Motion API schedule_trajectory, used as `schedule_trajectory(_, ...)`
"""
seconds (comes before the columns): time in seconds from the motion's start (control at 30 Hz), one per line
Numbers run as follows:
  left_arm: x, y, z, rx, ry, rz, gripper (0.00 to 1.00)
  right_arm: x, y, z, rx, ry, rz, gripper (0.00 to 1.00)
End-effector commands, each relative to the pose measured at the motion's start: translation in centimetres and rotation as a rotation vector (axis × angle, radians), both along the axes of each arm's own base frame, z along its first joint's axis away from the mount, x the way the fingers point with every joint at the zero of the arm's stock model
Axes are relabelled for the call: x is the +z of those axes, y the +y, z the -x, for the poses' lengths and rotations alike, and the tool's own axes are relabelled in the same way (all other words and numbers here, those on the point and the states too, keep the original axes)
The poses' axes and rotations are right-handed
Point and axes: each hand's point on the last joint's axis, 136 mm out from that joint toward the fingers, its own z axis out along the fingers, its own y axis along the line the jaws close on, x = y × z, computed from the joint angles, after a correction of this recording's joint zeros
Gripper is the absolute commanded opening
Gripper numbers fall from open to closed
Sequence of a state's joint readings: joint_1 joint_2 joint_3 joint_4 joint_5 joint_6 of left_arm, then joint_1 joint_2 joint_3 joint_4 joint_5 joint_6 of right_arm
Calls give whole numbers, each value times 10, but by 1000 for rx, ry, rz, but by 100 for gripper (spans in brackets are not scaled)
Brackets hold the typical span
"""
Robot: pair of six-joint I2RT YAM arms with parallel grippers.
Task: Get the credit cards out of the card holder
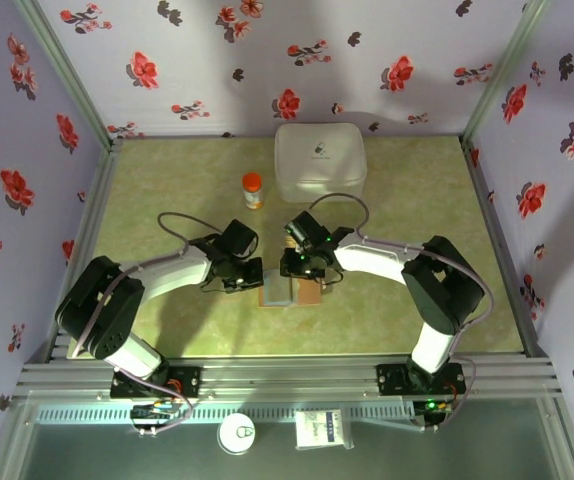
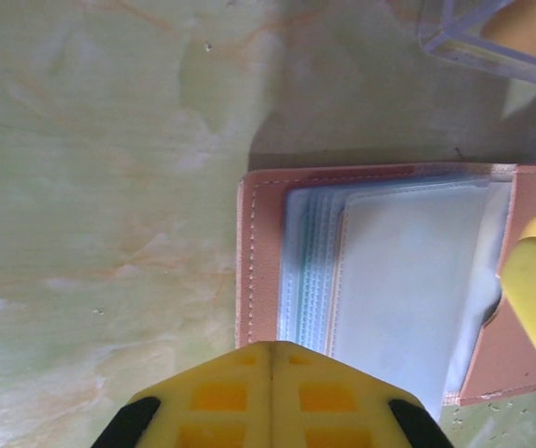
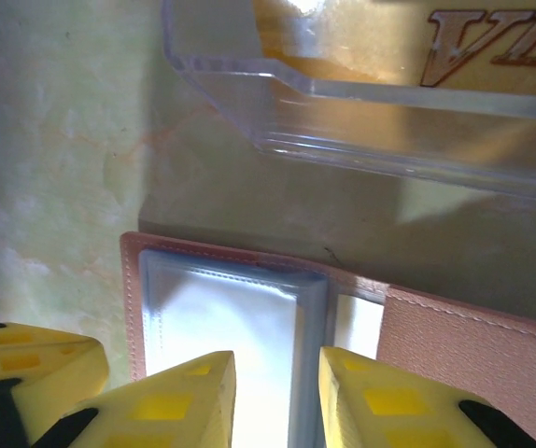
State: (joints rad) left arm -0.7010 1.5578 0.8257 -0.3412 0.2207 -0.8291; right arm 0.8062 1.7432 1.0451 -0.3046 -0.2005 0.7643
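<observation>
The card holder (image 1: 279, 291) lies open on the green mat, brown border around blue-grey plastic sleeves (image 2: 399, 271). My left gripper (image 2: 270, 347) is shut, its yellow tips by the holder's left edge with nothing between them. My right gripper (image 3: 277, 359) hovers just over the sleeves (image 3: 231, 308) with a clear gap between its fingers; the sleeves' folded edge runs under that gap. In the top view the two grippers (image 1: 252, 280) (image 1: 297, 268) meet over the holder. An orange-yellow credit card (image 3: 361, 37) with raised lettering shows in a clear plastic box beyond the holder. Whether the sleeves hold cards is hidden.
The clear plastic box stands just past the holder's far edge, its corner in the left wrist view (image 2: 478, 42). A large white rounded case (image 1: 319, 160) and a small orange-capped bottle (image 1: 253, 190) stand at the back. Floral walls close in the mat.
</observation>
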Motion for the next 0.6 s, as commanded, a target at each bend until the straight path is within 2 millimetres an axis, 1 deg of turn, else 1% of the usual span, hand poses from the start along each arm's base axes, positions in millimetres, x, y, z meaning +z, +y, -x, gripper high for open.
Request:
schedule_trajectory(0.0, 0, 0, 4, 9, 0, 18, 0, 13, 12, 3, -7, 0, -79, 30)
schedule_trajectory(0.27, -11, 3, 9, 4, 35, -12, 0, 8, 14, 9, -6, 32, -92, 28)
schedule_trajectory(0.57, -18, 7, 12, 7, 65, -44, 0, 1, 12, 21, 4, 74, -85, 33)
